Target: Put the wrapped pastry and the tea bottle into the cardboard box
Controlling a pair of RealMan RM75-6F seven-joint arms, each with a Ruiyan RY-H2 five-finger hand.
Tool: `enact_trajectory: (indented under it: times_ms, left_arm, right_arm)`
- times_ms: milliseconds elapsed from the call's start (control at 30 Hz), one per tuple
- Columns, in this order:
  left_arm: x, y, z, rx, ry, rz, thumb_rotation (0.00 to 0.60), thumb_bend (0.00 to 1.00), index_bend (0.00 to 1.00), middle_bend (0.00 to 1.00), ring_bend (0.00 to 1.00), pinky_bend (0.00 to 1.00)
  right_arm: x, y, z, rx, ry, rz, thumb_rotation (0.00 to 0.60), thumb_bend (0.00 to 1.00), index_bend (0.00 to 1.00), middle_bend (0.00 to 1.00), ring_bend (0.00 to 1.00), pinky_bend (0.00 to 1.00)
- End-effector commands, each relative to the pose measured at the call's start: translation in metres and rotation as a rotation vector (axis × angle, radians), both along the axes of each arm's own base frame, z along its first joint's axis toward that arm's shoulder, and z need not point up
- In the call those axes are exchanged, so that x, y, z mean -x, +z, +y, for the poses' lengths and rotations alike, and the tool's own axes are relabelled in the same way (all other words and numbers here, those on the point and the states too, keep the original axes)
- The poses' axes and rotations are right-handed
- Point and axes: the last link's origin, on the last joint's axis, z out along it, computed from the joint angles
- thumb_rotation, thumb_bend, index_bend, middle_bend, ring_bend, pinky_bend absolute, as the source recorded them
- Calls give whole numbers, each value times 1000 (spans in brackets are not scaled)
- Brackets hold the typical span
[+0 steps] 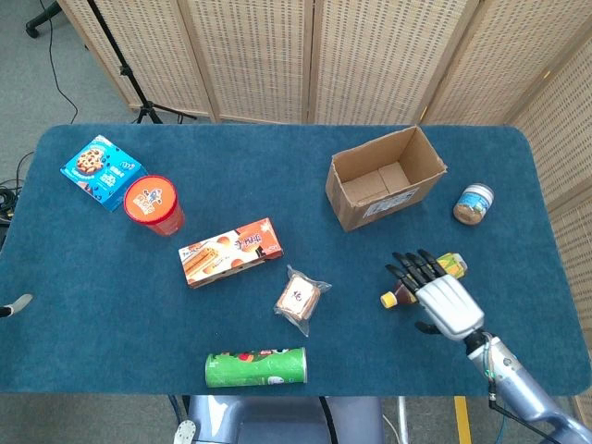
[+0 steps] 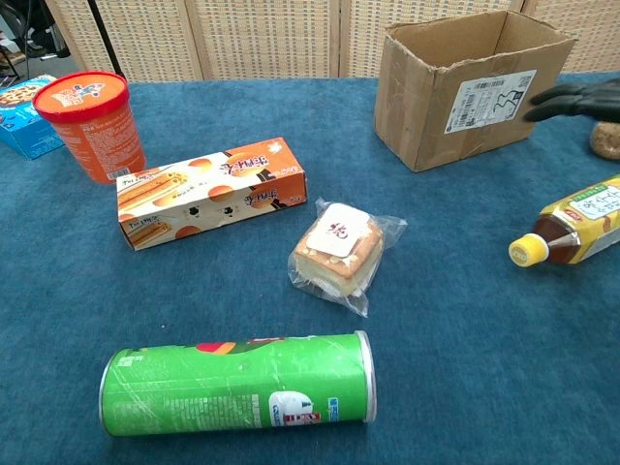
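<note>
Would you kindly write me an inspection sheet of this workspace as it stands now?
Surface: table covered in blue cloth.
Job's things: wrapped pastry lying mid-table; tea bottle on its side, yellow cap pointing left; cardboard box open, nothing seen inside.
Clutter: green crisp tube, orange biscuit carton, red tub, blue cookie box, small jar.
Hands: right hand over the tea bottle, fingers apart, holding nothing; left hand all but out of frame at the left edge.
Cables: black cable on the floor, far left.
Surroundings: wicker screens; tripod leg.
</note>
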Motion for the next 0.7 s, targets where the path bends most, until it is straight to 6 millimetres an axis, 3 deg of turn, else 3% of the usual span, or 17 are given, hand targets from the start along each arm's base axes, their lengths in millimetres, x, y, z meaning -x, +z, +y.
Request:
enact_trajectory:
  times_ms: [33, 133, 267, 533, 700]
  left_arm:
    - [1, 3, -4, 2, -14, -15, 600, 0, 0, 0, 0, 0]
    - [3, 3, -3, 8, -12, -17, 600, 0, 0, 0, 0, 0]
    - [4, 3, 0, 16, -7, -19, 600, 0, 0, 0, 0, 0]
    - [7, 3, 4, 22, 8, -28, 600, 0, 0, 0, 0, 0]
    - [8, 4, 7, 27, 18, -38, 600, 0, 0, 0, 0, 0]
  right_arm:
    - [-84, -53, -20, -202, 219, 61, 600, 0, 0, 0, 0, 0]
    - [-114, -76, -29, -245, 249, 65, 600, 0, 0, 0, 0, 0]
    - [-135, -96, -39, -262, 268, 84, 600, 0, 0, 0, 0, 0]
    - [-162, -127, -56, -260, 271, 115, 600, 0, 0, 0, 0, 0]
    - [-162, -146, -65, -257, 270, 202, 600, 0, 0, 0, 0, 0]
